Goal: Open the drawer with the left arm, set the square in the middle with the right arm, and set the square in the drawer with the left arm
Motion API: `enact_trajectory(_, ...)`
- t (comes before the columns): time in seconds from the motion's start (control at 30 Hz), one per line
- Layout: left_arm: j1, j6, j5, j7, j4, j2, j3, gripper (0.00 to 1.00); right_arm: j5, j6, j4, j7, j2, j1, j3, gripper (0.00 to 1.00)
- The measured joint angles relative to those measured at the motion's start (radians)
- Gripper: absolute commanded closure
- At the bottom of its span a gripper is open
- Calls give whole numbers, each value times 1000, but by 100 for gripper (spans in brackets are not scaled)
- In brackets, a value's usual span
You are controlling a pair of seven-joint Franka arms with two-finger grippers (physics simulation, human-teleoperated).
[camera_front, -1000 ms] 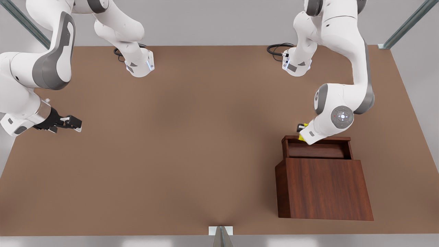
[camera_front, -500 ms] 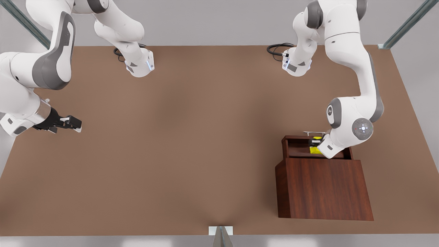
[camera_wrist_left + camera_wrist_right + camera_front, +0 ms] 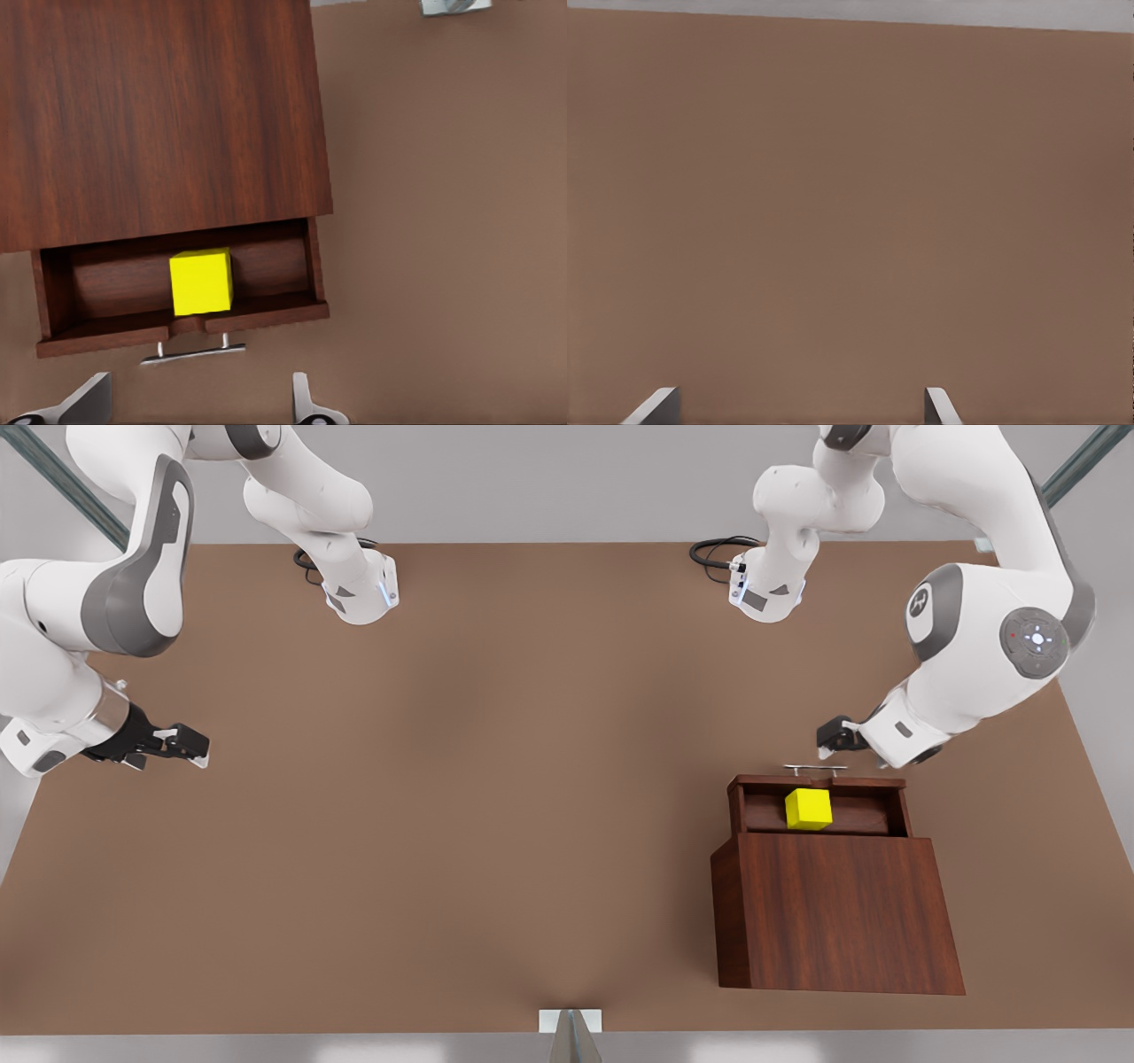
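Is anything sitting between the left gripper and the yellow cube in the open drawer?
Nothing visible does. The cube lies uncovered in the open drawer, and the left gripper, fingers spread, hangs above the handle side. The right gripper waits far off, open.

square (image 3: 808,809) in open drawer (image 3: 819,804) | drawer juts from cabinet (image 3: 837,908) | cabinet on table (image 3: 487,779), front view's right | left end effector (image 3: 834,735) above handle (image 3: 814,768)

Drawer (image 3: 819,808) pulled open from dark wood cabinet, silver bar handle out front. Yellow square (image 3: 808,809) sits flat inside, near drawer's centre, untouched.
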Motion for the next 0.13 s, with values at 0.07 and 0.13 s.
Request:
enact_trajectory(0.07,78,12,55,-7,-24,-31,-80,0,0,0,0,0,0,0,0,0)
enact_trajectory(0.13,80,15,87,-9,-47,-46,-87,0,0,0,0,0,0,0,0,0)
